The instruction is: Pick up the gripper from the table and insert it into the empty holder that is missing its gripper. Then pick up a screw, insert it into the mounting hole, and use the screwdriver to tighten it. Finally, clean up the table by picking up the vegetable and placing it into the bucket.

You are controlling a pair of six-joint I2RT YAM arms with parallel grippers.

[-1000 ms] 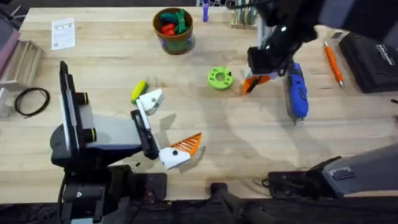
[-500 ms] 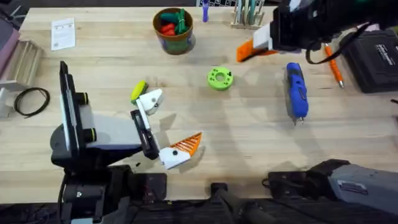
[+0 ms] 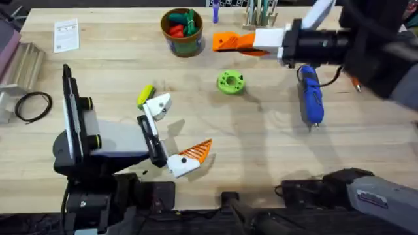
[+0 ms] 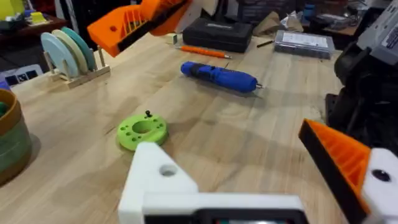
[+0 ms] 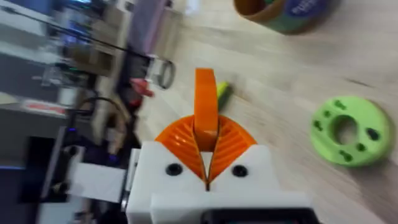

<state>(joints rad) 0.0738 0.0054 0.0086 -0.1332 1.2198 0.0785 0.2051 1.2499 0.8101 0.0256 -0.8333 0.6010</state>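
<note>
My right gripper hangs above the table's far side, pointing at the bucket, shut on a slim orange block sticking out past its fingertips. My left gripper rests open at the near left, with one bare white finger and one orange-padded finger. The yellow-green vegetable lies right beside the white finger. The blue screwdriver lies on the table right of the green disc. A small dark screw stands at the disc's rim.
The bucket holds red and green toy vegetables. An orange pencil-like tool and a black case lie at the far right. A rack of discs stands at the back. A paper card and a black cable loop lie at the left.
My right gripper rose from the table between the green disc and the screwdriver and swung left along the far side toward the bucket, carrying the orange block. The left arm stayed still.
</note>
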